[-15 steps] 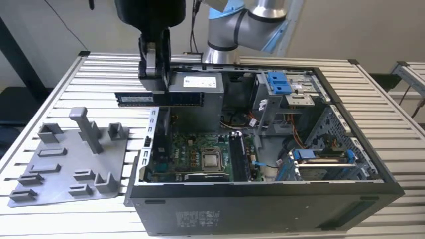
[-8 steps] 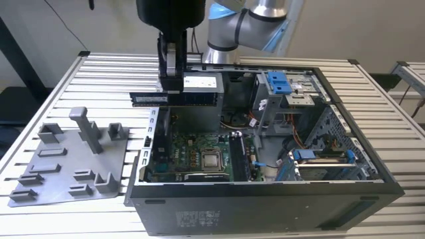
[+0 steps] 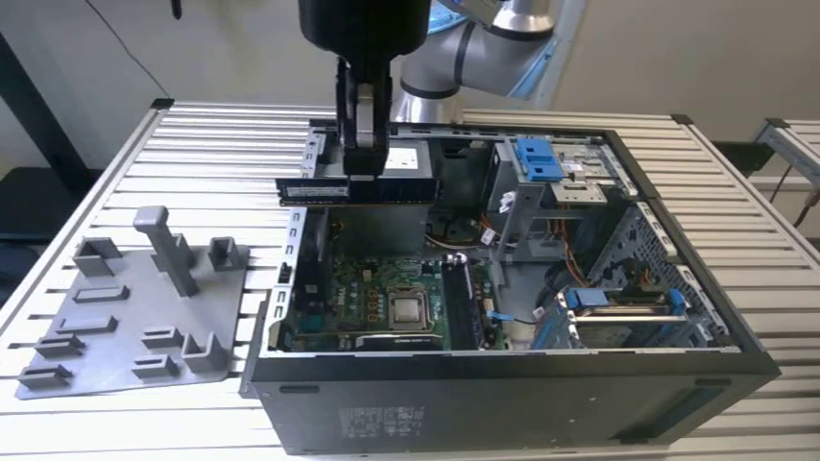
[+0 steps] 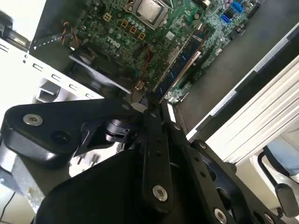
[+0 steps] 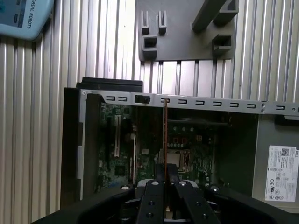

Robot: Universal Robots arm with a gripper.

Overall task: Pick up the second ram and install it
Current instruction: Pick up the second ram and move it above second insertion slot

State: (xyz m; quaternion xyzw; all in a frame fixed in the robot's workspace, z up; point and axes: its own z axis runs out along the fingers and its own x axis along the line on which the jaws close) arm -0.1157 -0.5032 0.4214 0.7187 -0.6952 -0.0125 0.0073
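1. Status: the second ram [image 3: 359, 189] is off the slatted table [image 3: 192, 144] and in the air. It is judged not yet seated, so the step in hand is bringing it to the memory slots [image 3: 459, 303].
2. Location of the part: the stick hangs with its long edge level above the far corner of the open computer case [image 3: 513, 403] on the exterior view's left. One end reaches just past the case wall. It is well apart from the motherboard [image 3: 346, 298] below. In the first wrist view it appears edge-on as a thin line [image 5: 165, 135] over the board.
3. Claw state: the gripper [image 3: 363, 165] is clamped on the second ram near mid-length, fingers pinching the flat faces.
4. Recommended practice:
   - Turn the stick until its long edge runs parallel to the slots, which lie beside the processor [image 3: 410, 309].
   - Keep the contact edge level; a tilted entry is likely to jam one end.
   - Clear the case walls and drive cage [image 3: 551, 168] before any descent.
   - Press evenly along the stick, since a mid-length grip can let the ends rock.
5. Arm pose: the arm [image 3: 448, 67] reaches in from the table's far edge, wrist pointing straight down and fingers vertical above the case. The grey fixture plate [image 3: 129, 327] lies near the table's edge on the exterior view's left, away from the gripper
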